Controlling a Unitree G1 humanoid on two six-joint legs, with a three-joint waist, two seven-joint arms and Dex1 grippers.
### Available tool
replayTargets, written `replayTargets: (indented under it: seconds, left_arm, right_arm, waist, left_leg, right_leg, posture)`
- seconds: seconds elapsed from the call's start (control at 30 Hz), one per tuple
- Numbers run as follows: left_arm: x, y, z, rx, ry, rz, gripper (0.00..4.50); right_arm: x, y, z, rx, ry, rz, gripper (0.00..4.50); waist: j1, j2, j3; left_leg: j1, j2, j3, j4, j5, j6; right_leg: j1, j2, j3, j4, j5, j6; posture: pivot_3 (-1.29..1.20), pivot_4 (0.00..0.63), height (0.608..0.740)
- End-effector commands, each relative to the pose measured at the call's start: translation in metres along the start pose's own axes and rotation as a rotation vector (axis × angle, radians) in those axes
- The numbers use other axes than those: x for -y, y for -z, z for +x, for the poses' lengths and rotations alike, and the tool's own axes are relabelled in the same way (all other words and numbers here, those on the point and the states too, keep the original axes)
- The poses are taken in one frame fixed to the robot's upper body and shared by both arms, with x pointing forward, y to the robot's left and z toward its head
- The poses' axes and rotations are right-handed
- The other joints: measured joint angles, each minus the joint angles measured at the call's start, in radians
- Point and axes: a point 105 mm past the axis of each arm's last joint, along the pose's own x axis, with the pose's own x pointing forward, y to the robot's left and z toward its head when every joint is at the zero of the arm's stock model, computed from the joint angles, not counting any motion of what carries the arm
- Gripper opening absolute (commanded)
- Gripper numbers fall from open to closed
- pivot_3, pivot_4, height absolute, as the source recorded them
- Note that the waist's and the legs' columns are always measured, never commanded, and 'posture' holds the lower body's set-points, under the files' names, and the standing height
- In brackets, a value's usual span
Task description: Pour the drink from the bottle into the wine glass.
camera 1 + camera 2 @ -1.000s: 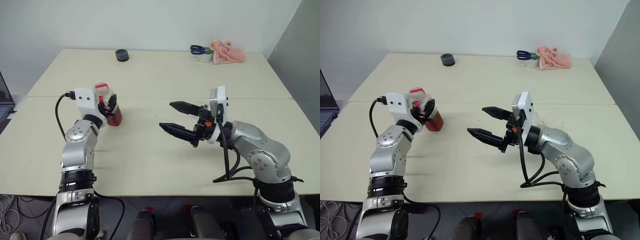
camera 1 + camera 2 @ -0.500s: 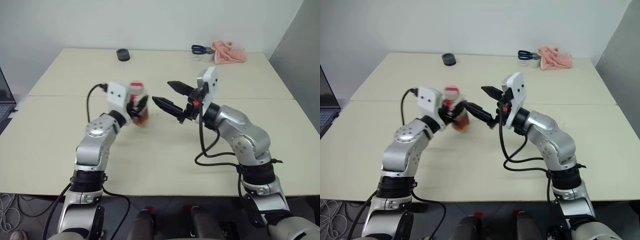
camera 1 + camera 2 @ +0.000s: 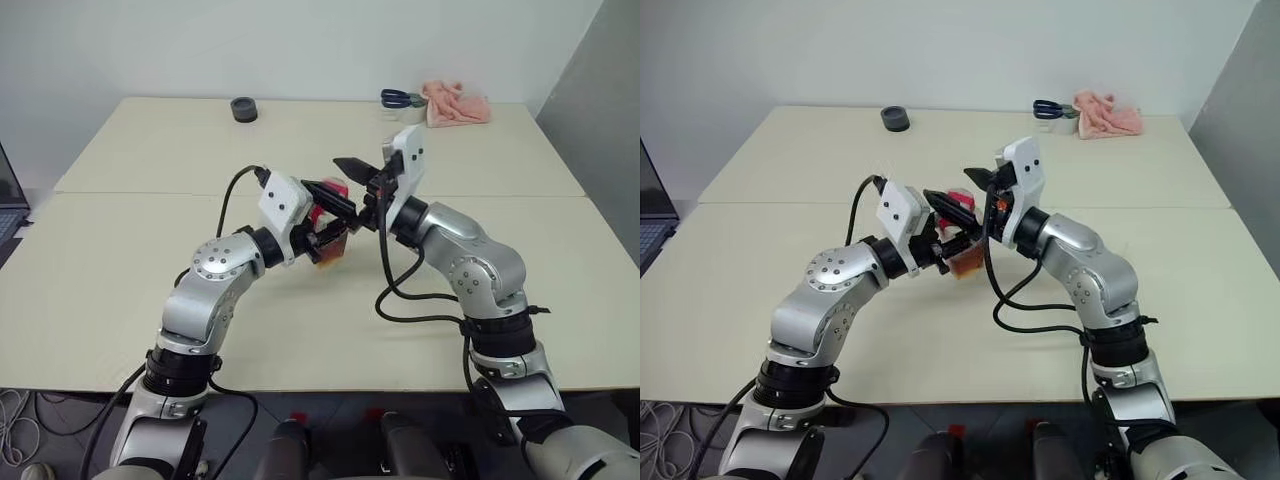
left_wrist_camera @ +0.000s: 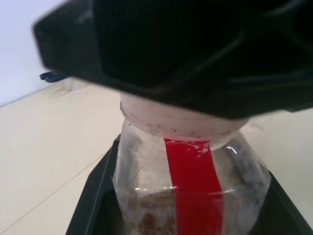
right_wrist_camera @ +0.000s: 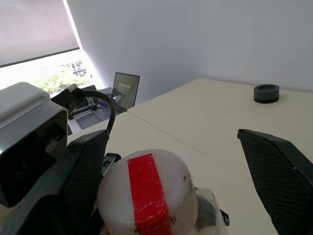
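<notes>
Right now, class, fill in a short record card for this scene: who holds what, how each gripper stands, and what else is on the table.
held item: bottle, raised above the table
held by: left gripper, shut on the bottle
bottle contents: reddish-brown drink
cap: white with a red strip, on the bottle
right gripper: open, fingers either side of the cap
far edge of table: black ring, scissors, pink cloth
</notes>
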Motion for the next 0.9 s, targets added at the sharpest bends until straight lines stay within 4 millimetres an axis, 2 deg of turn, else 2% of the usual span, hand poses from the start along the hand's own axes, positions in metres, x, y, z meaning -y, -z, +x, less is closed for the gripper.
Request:
replayTargets:
  seconds: [0.03, 0.23, 0.43, 0.53, 0.67, 0.7, 0.9]
  left_arm:
    - [-0.006, -0.016, -0.001, 0.061, -0.031, 0.006, 1.82]
    - [-0.009, -0.017, 0.0, 0.07, -0.044, -0.013, 1.82]
    - [-0.008, -0.017, 0.0, 0.07, -0.045, -0.014, 1.82]
    - [-0.009, -0.018, 0.0, 0.07, -0.044, -0.013, 1.82]
    - [-0.011, -0.019, 0.0, 0.071, -0.046, -0.011, 1.82]
    - [-0.011, -0.019, 0.001, 0.072, -0.046, -0.01, 1.82]
    - [-0.006, -0.022, -0.003, 0.084, -0.02, -0.048, 1.82]
  right_arm:
    - [-0.01, -0.014, -0.004, 0.044, -0.03, -0.028, 4.5]
    - [-0.01, -0.021, -0.006, 0.074, -0.022, -0.019, 4.5]
    - [-0.01, -0.018, -0.008, 0.067, -0.023, -0.016, 4.5]
    - [-0.009, -0.016, -0.008, 0.059, -0.023, -0.017, 3.58]
    - [-0.009, -0.01, -0.01, 0.041, -0.025, -0.021, 2.07]
    - [-0.009, -0.009, -0.011, 0.038, -0.026, -0.022, 1.86]
    - [-0.011, -0.015, -0.014, 0.052, -0.058, -0.017, 1.86]
  waist:
    - [0.0, 0.0, 0.0]
    - [0.0, 0.0, 0.0]
    - [0.0, 0.0, 0.0]
    - [0.0, 0.0, 0.0]
    - [0.0, 0.0, 0.0]
    - [0.0, 0.0, 0.0]
    - [0.0, 0.0, 0.0]
  left_leg:
    - [0.0, 0.0, 0.0, 0.0, 0.0, 0.0]
    - [0.0, 0.0, 0.0, 0.0, 0.0, 0.0]
    - [0.0, 0.0, 0.0, 0.0, 0.0, 0.0]
    - [0.0, 0.0, 0.0, 0.0, 0.0, 0.0]
    - [0.0, 0.0, 0.0, 0.0, 0.0, 0.0]
    - [0.0, 0.0, 0.0, 0.0, 0.0, 0.0]
    - [0.0, 0.0, 0.0, 0.0, 0.0, 0.0]
  right_leg:
    - [0.0, 0.0, 0.0, 0.0, 0.0, 0.0]
    - [0.0, 0.0, 0.0, 0.0, 0.0, 0.0]
    - [0.0, 0.0, 0.0, 0.0, 0.0, 0.0]
    - [0.0, 0.0, 0.0, 0.0, 0.0, 0.0]
    - [0.0, 0.0, 0.0, 0.0, 0.0, 0.0]
    - [0.0, 0.0, 0.0, 0.0, 0.0, 0.0]
    - [0.0, 0.0, 0.0, 0.0, 0.0, 0.0]
  posture:
    - [0.0, 0.15, 0.74]
    - [0.0, 0.15, 0.74]
    - [0.0, 0.15, 0.74]
    - [0.0, 0.15, 0.74]
    - [0.0, 0.15, 0.74]
    - [0.0, 0.15, 0.74]
    - [0.0, 0.15, 0.74]
